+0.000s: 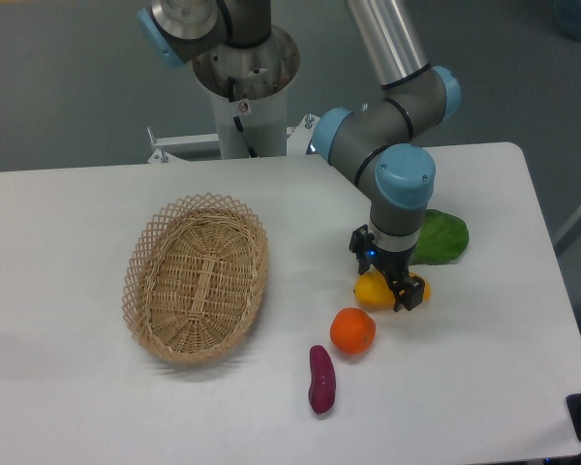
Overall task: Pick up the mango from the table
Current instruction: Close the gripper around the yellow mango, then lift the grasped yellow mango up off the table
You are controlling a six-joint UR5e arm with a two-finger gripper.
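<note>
The mango (372, 289) is a glossy yellow oblong fruit lying on the white table (68, 407), right of centre, with an orange-tinged end showing past the gripper on the right. My gripper (395, 291) hangs straight down over the mango's middle, its black fingers low around the fruit. The gripper body covers the mango's centre, so I cannot tell whether the open jaws touch it.
A round orange (352, 330) lies just below-left of the mango, and a purple sweet potato (321, 379) lies below that. A green leafy item (443, 236) sits right behind the gripper. A wicker basket (196, 277) stands at the left.
</note>
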